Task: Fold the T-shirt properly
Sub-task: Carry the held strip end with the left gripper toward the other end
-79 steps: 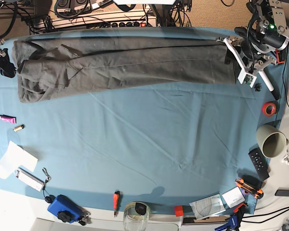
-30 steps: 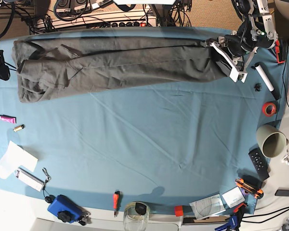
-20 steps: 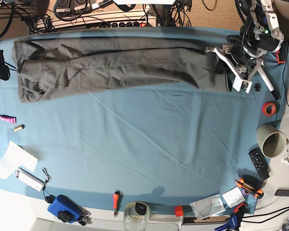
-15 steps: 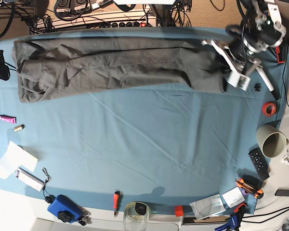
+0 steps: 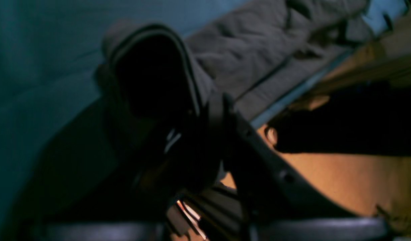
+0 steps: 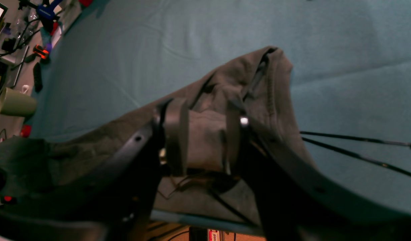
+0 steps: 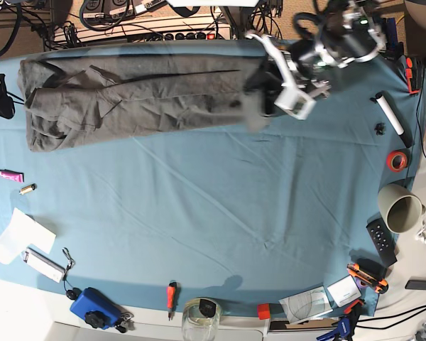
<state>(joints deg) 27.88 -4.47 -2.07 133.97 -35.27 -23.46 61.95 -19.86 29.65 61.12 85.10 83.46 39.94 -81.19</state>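
Note:
The dark olive-grey T-shirt (image 7: 142,92) lies as a long band along the table's far edge. My left gripper (image 7: 273,89) hangs above the band's right part and is blurred. It is shut on the shirt's right end, which is lifted off the cloth. In the left wrist view the pinched hem loops up over the left gripper (image 5: 195,113), and the rest of the T-shirt (image 5: 252,57) trails behind. My right gripper (image 7: 3,99) is at the shirt's left end. In the right wrist view the T-shirt (image 6: 275,87) lies below the right gripper (image 6: 205,134), which is part open and empty.
A white tube (image 7: 392,114), orange tape roll (image 7: 396,160), beige cup (image 7: 401,208) and remote (image 7: 381,241) sit at the right. A screwdriver (image 7: 171,295), glass jar (image 7: 200,320) and blue box (image 7: 92,307) line the front edge. White paper (image 7: 21,234) lies at the left.
My left gripper has swept left from the table's right end toward the middle, carrying the shirt's right end with it. The right gripper and the shirt's left end stayed put.

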